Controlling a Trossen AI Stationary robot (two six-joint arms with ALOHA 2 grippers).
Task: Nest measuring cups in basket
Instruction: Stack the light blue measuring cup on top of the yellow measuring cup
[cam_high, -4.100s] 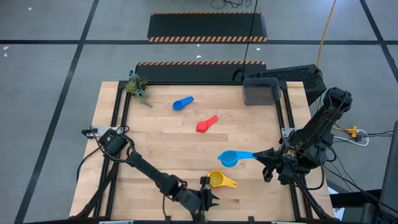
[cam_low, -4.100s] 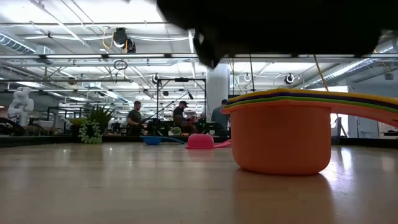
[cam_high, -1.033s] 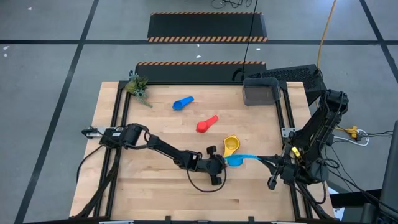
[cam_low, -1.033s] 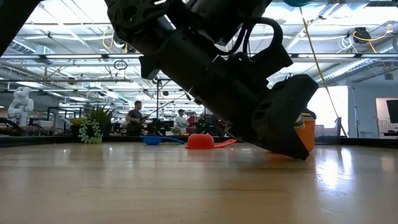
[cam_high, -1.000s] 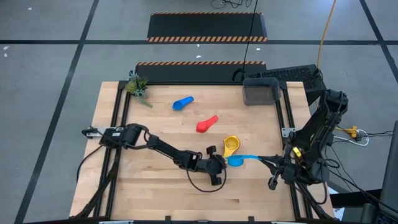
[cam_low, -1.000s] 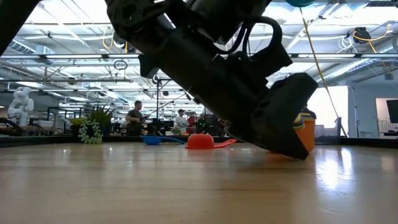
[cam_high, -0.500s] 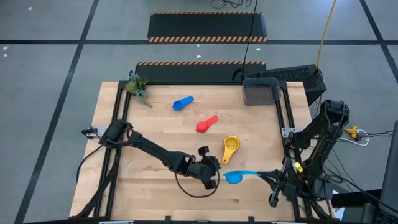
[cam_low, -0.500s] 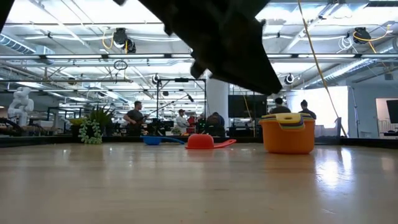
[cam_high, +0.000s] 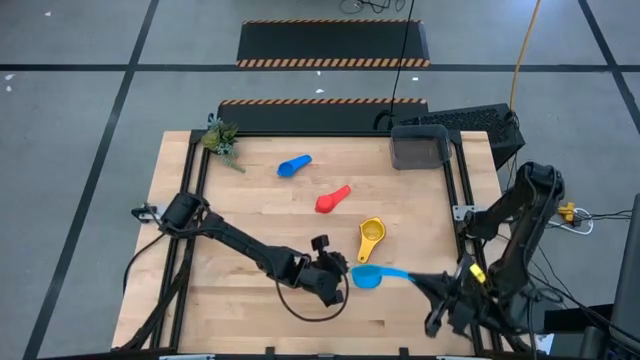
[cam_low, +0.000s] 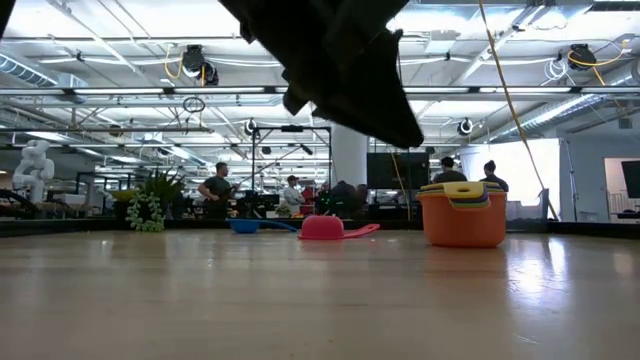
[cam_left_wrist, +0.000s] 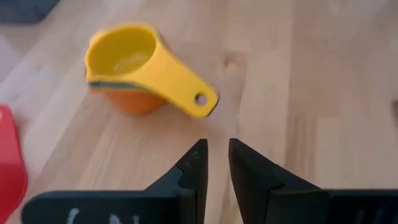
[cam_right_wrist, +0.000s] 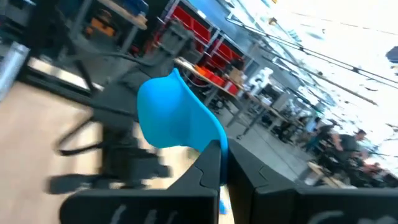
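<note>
A yellow cup tops a stack with an orange cup at the bottom (cam_high: 371, 235) (cam_left_wrist: 134, 68) (cam_low: 463, 215), which stands on the table right of centre. My left gripper (cam_high: 340, 270) (cam_left_wrist: 216, 149) hovers on its near side, fingers a narrow gap apart, with nothing between them. My right gripper (cam_high: 425, 283) (cam_right_wrist: 222, 162) is shut on a light blue cup (cam_high: 365, 277) (cam_right_wrist: 180, 118) near the front right. A red cup (cam_high: 333, 198) and a blue cup (cam_high: 293, 165) lie on the table farther back. The dark grey basket (cam_high: 420, 147) stands at the far right. My right gripper pinches the light blue cup's handle (cam_high: 398, 273) (cam_right_wrist: 211, 149) between its two fingers. The fingers come about level from the table's right, along the handle. The bowl sticks out past the fingertips toward the left, lifted clear of the table.
A small green plant (cam_high: 222, 140) sits at the far left corner. A black keyboard (cam_high: 480, 122) lies beyond the basket. Bare wood lies along the table's left half and front edge. People stand in the room behind the table (cam_low: 215, 190).
My left gripper has gone toward the far edge and risen a little; the stack stands farther back than before. My right gripper has risen and gone toward the near edge, carrying the light blue cup away from the stack.
</note>
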